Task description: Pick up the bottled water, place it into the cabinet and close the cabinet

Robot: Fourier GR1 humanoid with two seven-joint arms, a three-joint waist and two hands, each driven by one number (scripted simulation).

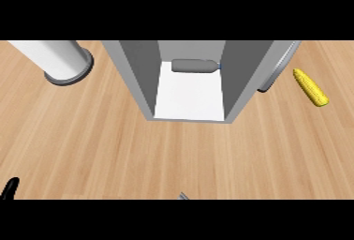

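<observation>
The bottled water lies on its side at the back of the grey cabinet, on its white floor, with its cap pointing right. The cabinet stands open toward me, and its door does not show. The black fingers of my left hand show, at the lower left edge; they point up and rest far from the cabinet. A small grey sliver pokes in at the bottom middle. It is the tip of my right hand.
A white cylinder with a grey base stands on the wooden counter at the upper left. A yellow corn cob lies to the right of the cabinet.
</observation>
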